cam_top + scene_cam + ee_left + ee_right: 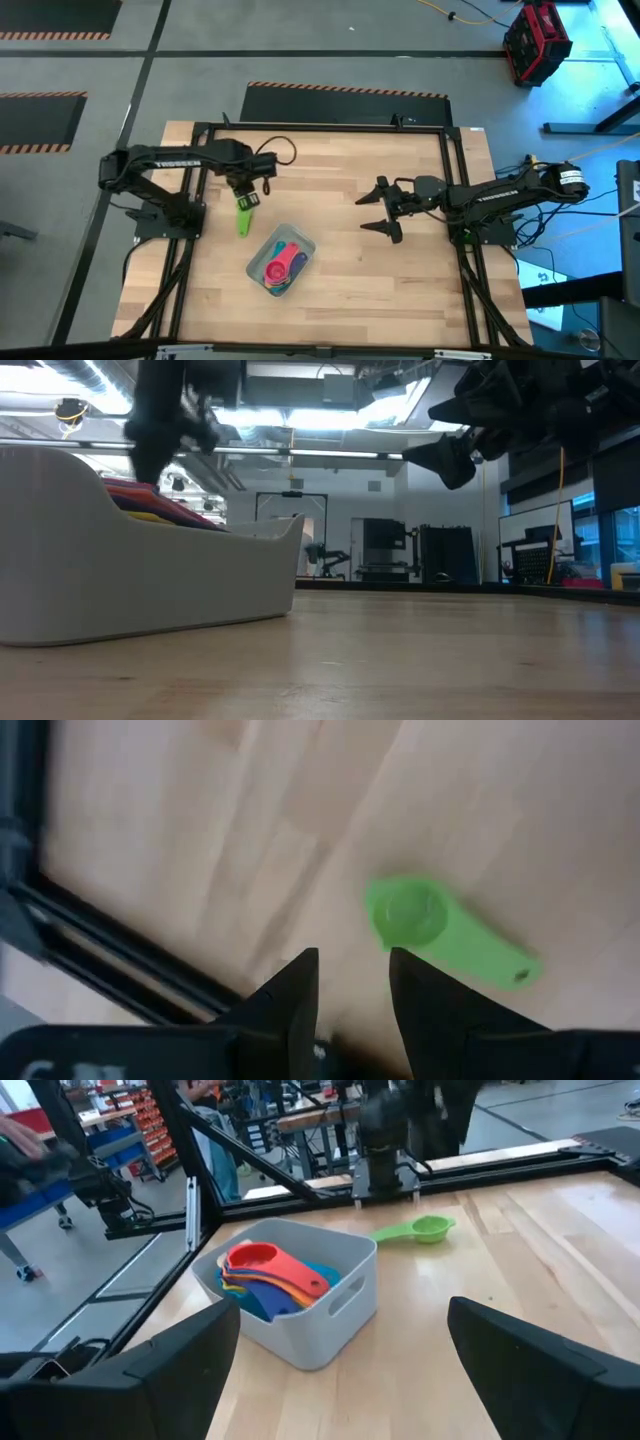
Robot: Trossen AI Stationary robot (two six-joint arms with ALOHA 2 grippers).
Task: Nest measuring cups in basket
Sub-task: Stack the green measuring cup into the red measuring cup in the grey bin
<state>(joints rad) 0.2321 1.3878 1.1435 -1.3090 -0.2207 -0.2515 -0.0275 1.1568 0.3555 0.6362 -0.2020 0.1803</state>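
Observation:
A green measuring cup (410,915) lies flat on the wooden table, bowl up, between the left arm and the basket (243,218). My left gripper (353,970) hovers over the table just beside its bowl, fingers a narrow gap apart, touching nothing. The pale grey basket (300,243) stands near the table's middle and holds a stack of cups, red (270,1265) on top, with blue and yellow under it. My right gripper (362,213) hangs open wide to the right of the basket, above the table.
A black frame rail (120,955) runs along the table's left side close to my left gripper. Bare wood (340,300) lies near and right of the basket. In the low view the basket wall (150,575) fills the left foreground.

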